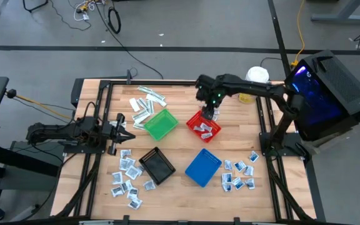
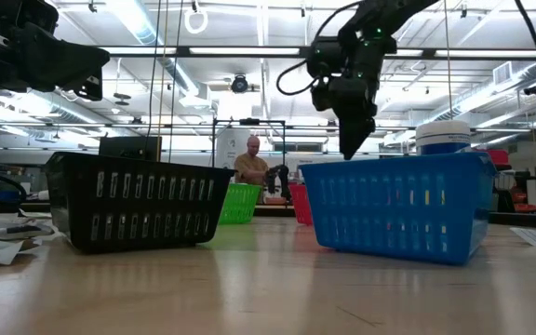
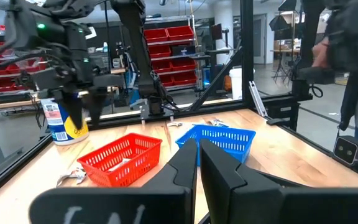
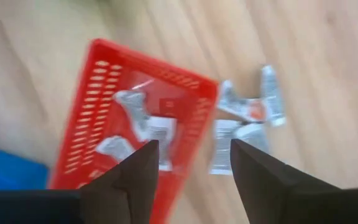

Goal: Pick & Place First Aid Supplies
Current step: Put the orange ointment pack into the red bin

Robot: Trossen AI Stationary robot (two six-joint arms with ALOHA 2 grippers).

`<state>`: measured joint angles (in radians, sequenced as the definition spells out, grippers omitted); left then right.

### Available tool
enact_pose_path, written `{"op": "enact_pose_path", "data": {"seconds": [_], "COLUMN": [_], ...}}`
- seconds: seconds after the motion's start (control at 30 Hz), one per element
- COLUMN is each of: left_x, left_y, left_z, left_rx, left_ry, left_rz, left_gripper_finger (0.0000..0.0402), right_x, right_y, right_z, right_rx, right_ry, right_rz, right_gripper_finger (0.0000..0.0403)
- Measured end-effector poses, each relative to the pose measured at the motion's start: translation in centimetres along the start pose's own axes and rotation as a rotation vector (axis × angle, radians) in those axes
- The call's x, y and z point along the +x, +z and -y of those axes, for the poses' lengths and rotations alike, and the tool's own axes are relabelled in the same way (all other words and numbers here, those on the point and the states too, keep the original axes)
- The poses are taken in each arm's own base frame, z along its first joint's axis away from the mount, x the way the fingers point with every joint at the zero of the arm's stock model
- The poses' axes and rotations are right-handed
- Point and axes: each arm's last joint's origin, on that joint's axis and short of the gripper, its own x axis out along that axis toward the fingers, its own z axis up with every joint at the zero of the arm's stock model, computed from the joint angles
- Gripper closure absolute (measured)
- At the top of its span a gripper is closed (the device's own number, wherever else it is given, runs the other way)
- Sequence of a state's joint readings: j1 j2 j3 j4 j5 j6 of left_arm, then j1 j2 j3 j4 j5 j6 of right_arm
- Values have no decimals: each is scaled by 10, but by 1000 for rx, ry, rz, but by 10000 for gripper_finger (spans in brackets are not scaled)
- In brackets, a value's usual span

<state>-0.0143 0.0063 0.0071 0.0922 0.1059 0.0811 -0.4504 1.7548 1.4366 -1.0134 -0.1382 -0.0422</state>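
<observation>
Wooden table (image 1: 180,181), workshop behind. Left gripper (image 1: 122,125) rests at the left edge, fingers closed, empty. Packets (image 1: 127,181) lie near the black basket (image 1: 157,166), strips (image 1: 145,103) beside the green basket (image 1: 160,124). Right gripper (image 1: 209,115) hovers over the red basket (image 1: 203,126), fingers parted, empty; packets lie inside.

My right gripper (image 1: 210,114) hangs over the red basket (image 1: 195,119) just right of centre in the high view, fingers apart with nothing between them. Bare wood lies open between that basket and the blue basket (image 1: 202,167) below it. Toward lower right, scattered packets (image 1: 239,174) crowd the boards. The green basket (image 1: 160,124) blocks the left side, the black basket (image 1: 157,166) the lower middle. The white-lidded tub (image 1: 257,76) stands at upper right.
</observation>
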Motion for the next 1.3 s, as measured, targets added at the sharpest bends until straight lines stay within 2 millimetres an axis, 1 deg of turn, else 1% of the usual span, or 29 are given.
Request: {"op": "enact_pose_path", "data": {"seconds": [0.17, 0.37, 0.47, 0.6, 0.7, 0.9, 0.97, 1.13, 1.3], "left_x": [0, 0, 0, 0, 0, 0, 0, 0, 0], "left_y": [0, 0, 0, 0, 0, 0, 0, 0, 0], "left_z": [0, 0, 0, 0, 0, 0, 0, 0, 0], "left_rx": [0, 0, 0, 0, 0, 0, 0, 0, 0], "left_ry": [0, 0, 0, 0, 0, 0, 0, 0, 0], "left_rz": [0, 0, 0, 0, 0, 0, 0, 0, 0], "left_gripper_finger": [376, 376, 376, 376, 376, 376, 376, 376, 376], "right_x": [-3, -4, 3, 14, 24, 36, 38, 43, 49], "right_y": [-1, -2, -6, -18, -29, -44, -46, -50, -51], "right_z": [19, 38, 43, 45, 45, 49, 50, 54, 56], "right_rx": [-62, -77, -70, -92, -143, -285, -315, -305, -268], "right_ry": [-21, -82, -85, -90, -88, -101, -114, -152, -153], "right_rz": [6, 7, 27, 38, 19, 40, 47, 43, 34], "right_gripper_finger": [201, 201, 201, 201, 201, 201, 201, 193, 165]}}
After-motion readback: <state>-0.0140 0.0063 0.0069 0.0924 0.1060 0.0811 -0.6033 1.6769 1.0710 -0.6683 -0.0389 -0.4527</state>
